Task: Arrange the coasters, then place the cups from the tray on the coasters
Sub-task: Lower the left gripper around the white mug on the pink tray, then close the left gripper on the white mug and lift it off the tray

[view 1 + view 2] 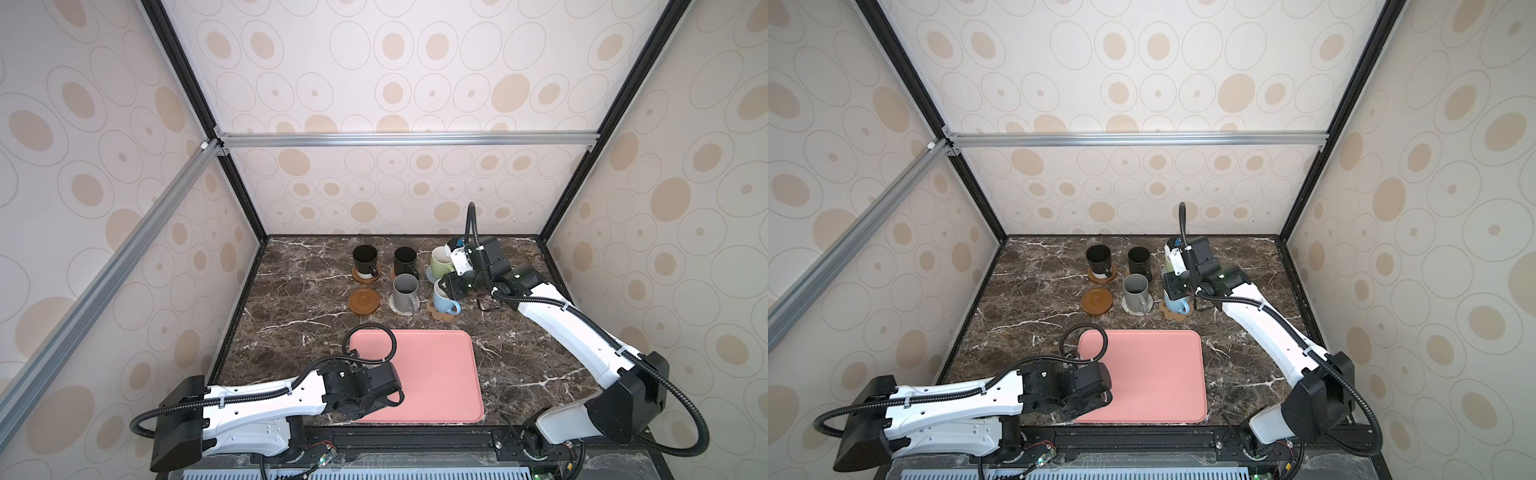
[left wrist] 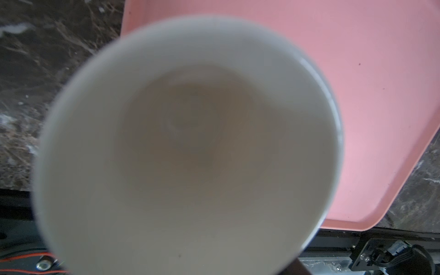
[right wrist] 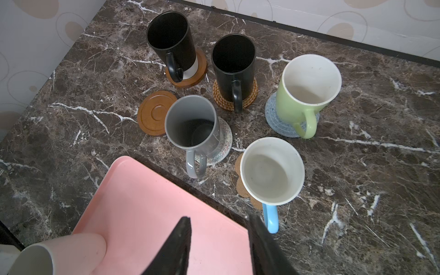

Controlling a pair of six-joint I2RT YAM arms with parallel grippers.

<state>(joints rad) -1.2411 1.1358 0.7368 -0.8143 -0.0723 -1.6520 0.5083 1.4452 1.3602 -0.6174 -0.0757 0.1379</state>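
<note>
Left gripper (image 1: 376, 399) hovers over the pinkish-white ceramic mug (image 2: 190, 147) at seven o'clock on the flat pink tray (image 1: 436, 374). I can't tell its grip. Right gripper (image 3: 219, 217) is half-open and empty. An off-centre pinch could tip the mug short of the bare brown wooden disc coaster (image 1: 364, 301), twelve o'clock.

White mug (image 2: 190, 154) blurred, rim partly cut off, handle hidden.

The left arm (image 1: 257, 399) lay low along the front, its wrist turned inward. The left gripper (image 1: 368, 409) pointed down, its jaws hidden from sight. The right arm (image 1: 557, 324) stretched far toward the back, wrist bent steeply down. The right gripper (image 3: 219, 217) hung with fingers apart and empty.
</note>
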